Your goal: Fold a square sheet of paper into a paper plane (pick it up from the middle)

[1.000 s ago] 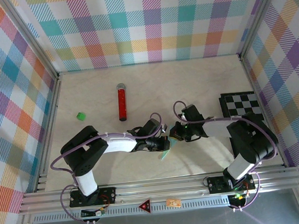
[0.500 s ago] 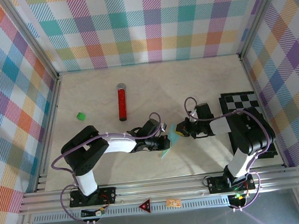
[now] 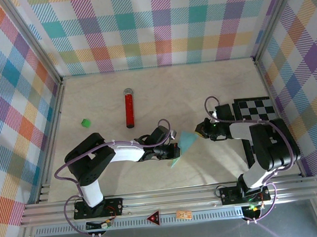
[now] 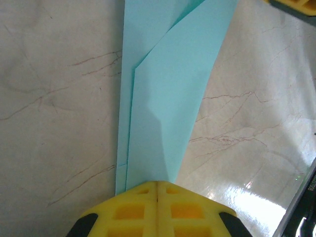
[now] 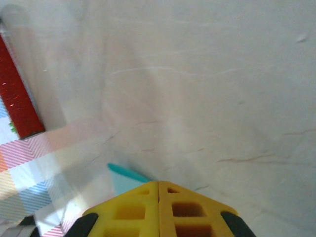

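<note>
L claw [image 4: 157,185] clamps paper plane [image 4: 168,98] just ahead; R claw [image 5: 158,183], fingers together, at its tip. Tug could rip creases.

left arm [image 3: 122,151]: white-black | cables [image 3: 60,168]: lilac | claw pads [image 4: 133,212]: yellow, ribbed

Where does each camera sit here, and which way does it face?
Top external: above and behind the bases, looking down on the table; both arms show, left tool and right tool near mid-table.
Left wrist: on the left arm, looking along the cyan paper; its fingers shut on it.
Right wrist: on the right arm, facing tabletop and red tube; shut fingers at bottom.
Shared: all three see the cyan paper.
</note>
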Controlling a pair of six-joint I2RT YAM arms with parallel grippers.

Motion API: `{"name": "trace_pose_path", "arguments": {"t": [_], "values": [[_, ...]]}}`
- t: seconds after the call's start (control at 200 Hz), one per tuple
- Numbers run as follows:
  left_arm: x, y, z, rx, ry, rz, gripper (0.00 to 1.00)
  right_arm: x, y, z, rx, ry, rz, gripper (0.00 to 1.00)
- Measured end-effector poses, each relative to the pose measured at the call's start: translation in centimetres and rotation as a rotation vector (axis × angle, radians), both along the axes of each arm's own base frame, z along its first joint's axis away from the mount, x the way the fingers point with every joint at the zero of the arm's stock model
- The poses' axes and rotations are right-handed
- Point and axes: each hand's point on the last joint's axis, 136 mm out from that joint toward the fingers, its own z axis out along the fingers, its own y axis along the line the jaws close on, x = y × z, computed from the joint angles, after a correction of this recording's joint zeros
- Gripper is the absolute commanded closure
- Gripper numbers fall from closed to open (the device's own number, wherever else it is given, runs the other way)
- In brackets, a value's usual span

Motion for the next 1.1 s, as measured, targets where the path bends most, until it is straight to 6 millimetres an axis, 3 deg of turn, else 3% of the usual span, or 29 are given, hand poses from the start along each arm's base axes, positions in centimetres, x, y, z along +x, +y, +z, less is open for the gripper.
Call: {"name": "trace_pose_path", "arguments": {"t": [0.21, 0.44, 0.56, 0.71, 0.945, 1.1], "values": [[0.0, -0.1, 0.0, -0.002, 0.001, -0.002, 1.00, -0.9, 3.0, 2.9, 0.021, -0.056, 0.100, 0.91], [0.0, -0.1, 0.0, -0.002, 0.007, -0.005, 1.00, -3.7, 5.1, 0.7, 0.025, 0.024, 0.195, 1.00], [-0.1, -0.1, 0.0, -0.002, 0.009, -0.007, 1.00, -4.8, 4.3, -2.0, -0.028, 0.117, 0.195, 1.00], [-0.1, -0.1, 0.0, -0.002, 0.010, -0.007, 1.00, -3.8, 3.1, -1.9, -0.064, 0.106, 0.180, 0.99], [-0.1, -0.1, 0.0, -0.003, 0.010, -0.007, 1.00, -0.9, -1.2, -1.9, -0.018, 0.076, 0.041, 1.00], [-0.1, -0.1, 0.0, -0.002, 0.010, -0.007, 1.00, -0.2, -2.1, -1.5, -0.009, 0.060, 0.011, 0.97]]}}
